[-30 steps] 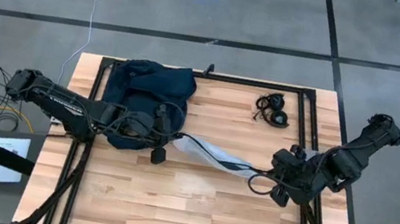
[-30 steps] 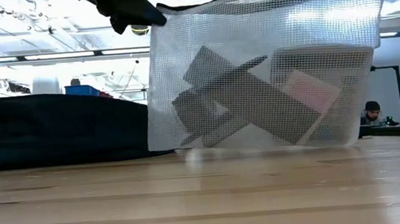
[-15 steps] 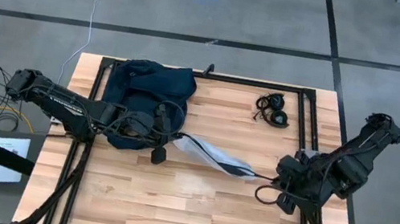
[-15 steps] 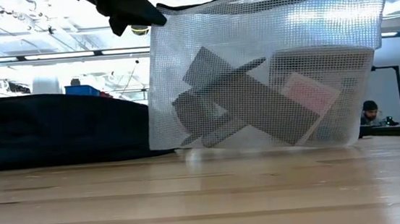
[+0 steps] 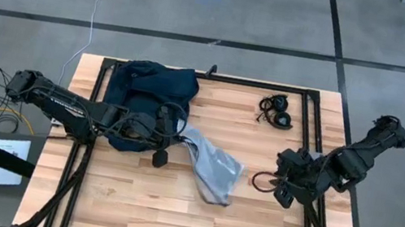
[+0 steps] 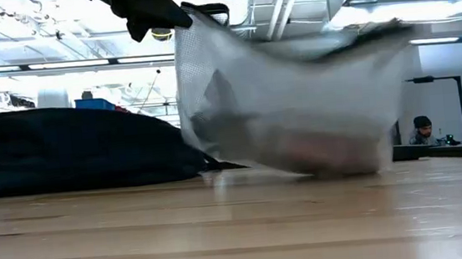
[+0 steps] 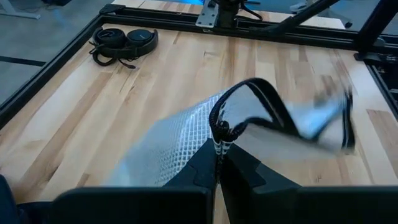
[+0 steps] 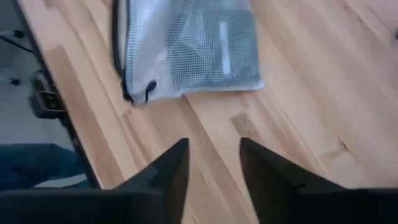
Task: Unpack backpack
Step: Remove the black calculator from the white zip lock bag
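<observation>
The dark navy backpack (image 5: 148,92) lies at the table's far left, also seen in the low view (image 6: 74,152). A clear mesh pouch (image 5: 214,167) with dark items inside hangs just to its right, blurred in the low view (image 6: 287,99). My left gripper (image 5: 172,136) reaches over the backpack and is shut on the pouch. My right gripper (image 5: 281,194) is open near the table's right edge, apart from the pouch (image 8: 186,46), with nothing between its fingers (image 8: 161,174). My left gripper pinches the pouch's black-trimmed top edge at its left corner (image 7: 219,142) between its two fingers. The fingers come about level from the table's left. The pouch hangs below and to the right of the hold, tilted over, with its free end (image 5: 218,194) down toward the table.
Black headphones (image 5: 275,111) lie at the far right, also in the left wrist view (image 7: 124,42). A black metal frame (image 5: 313,116) runs along the table's edges. Bare wood stretches along the near side (image 5: 168,223). A person (image 6: 421,129) sits far behind the table.
The pouch stood upright, stretched from my left gripper toward my right gripper. Its right end has come free and swung down toward the near edge, so the pouch tips over. The corner in my left gripper has stayed in place.
</observation>
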